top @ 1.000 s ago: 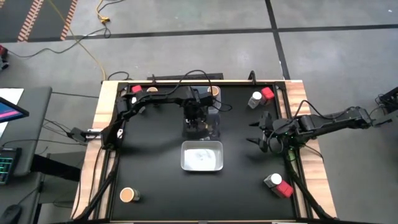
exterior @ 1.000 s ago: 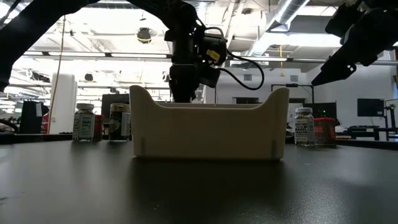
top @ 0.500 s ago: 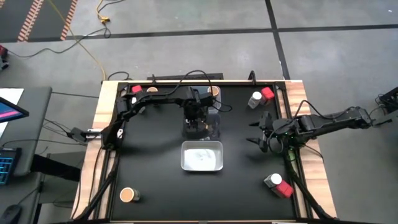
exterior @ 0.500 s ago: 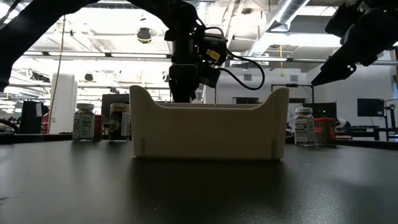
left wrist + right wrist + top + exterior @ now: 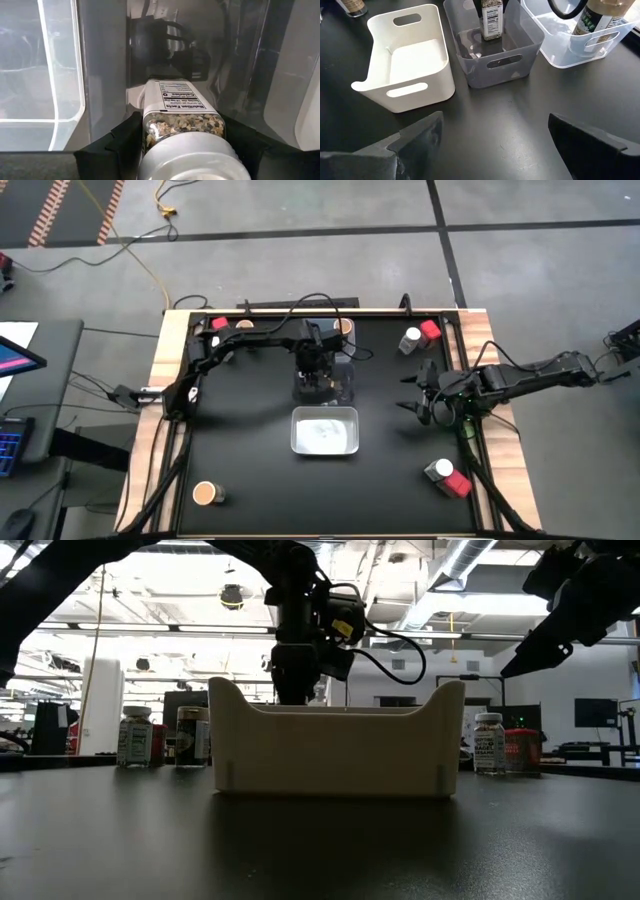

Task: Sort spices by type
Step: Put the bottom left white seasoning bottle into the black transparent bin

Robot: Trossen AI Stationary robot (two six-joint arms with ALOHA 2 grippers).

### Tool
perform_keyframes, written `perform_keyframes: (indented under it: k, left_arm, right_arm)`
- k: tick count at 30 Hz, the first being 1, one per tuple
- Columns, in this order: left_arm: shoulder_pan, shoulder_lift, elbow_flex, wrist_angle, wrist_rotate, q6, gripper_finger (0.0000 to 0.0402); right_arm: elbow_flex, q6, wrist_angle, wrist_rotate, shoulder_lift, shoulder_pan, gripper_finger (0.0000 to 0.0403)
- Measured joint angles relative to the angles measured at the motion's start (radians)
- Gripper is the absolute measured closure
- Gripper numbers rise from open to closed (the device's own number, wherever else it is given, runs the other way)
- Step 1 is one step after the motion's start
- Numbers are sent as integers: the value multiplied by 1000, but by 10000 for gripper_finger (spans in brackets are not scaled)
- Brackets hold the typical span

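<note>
Reaching down into the clear middle bin [image 5: 492,47], the left pincer [image 5: 182,137] clamps a white-capped spice jar [image 5: 181,112], while beside that bin the right pincer [image 5: 422,394] hangs wide open, empty.

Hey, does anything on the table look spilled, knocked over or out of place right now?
Nothing stands out. The left hand holds a white-topped spice jar upright inside the middle clear bin; the right hand hangs open.

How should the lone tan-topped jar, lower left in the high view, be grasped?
Probably grip the jar around its round cap, coming straight down: it stands upright with nothing close beside it, so fingers can close across it from any side.
</note>
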Motion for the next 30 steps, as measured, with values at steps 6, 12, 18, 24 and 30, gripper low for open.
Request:
perform_keyframes:
  k: [6,12,18,24,30]
  left_arm:
    - [0,0,0,8,-4,-6,190]
    - [1,7,-2,17,-10,-9,179]
    - [1,5,-2,18,-9,-2,158]
    - [1,4,-2,16,-9,3,158]
    - [1,-3,-2,11,-8,-13,158]
  right_arm:
    - [0,0,0,0,0,0,14]
    - [0,0,0,0,0,0,14]
    - [0,26,0,0,0,0,14]
    - [0,35,0,0,0,0,14]
    - [0,35,0,0,0,0,14]
